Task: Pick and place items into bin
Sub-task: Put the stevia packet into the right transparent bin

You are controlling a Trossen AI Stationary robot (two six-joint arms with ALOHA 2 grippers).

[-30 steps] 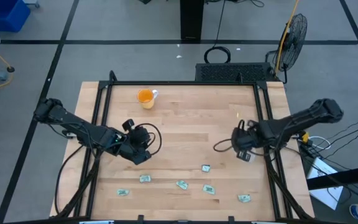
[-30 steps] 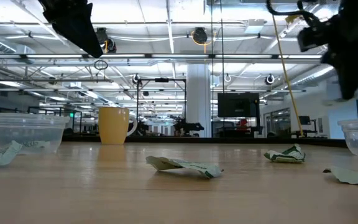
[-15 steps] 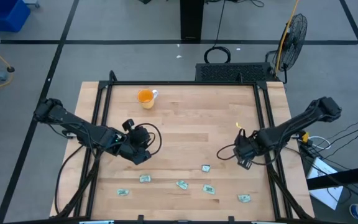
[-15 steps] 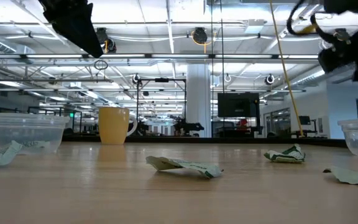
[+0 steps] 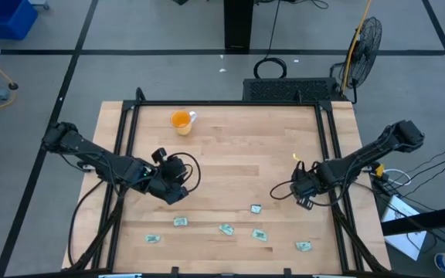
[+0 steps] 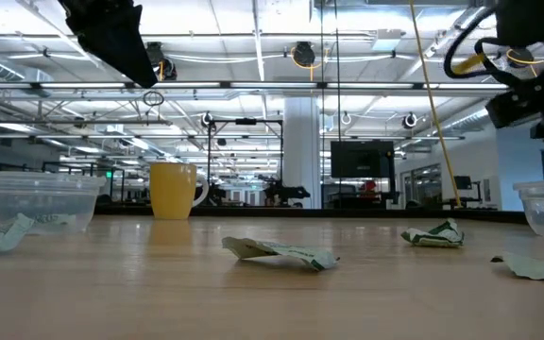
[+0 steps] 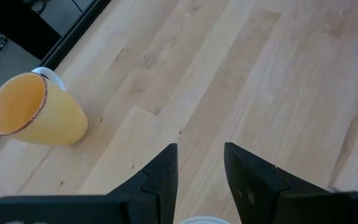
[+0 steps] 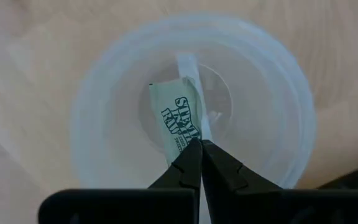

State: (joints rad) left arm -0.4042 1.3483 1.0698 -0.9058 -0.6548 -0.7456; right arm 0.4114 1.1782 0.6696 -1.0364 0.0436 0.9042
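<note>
My right gripper points down over a clear cup, the bin at the table's right, and is shut on one green-and-white packet. In the high view this gripper is near the right rail. Several more packets lie flat along the table's near edge. In the low view they show crumpled. My left gripper hangs open over bare wood at the table's left, with nothing between its fingers. A second clear cup stands there. My right gripper pinches the packet by one end between its two fingertips. It comes from above, pointing down. The packet hangs below the fingers inside the cup's rim. I cannot tell whether its lower end touches the cup's bottom.
An orange mug stands at the far left of the table, and it also shows in the left wrist view. Black rails run along both sides of the table. Bare wood lies in the middle, between the two arms.
My right gripper, still shut on the packet, has come down toward the clear cup and drifted a little toward the table's near edge. My left arm has kept still.
</note>
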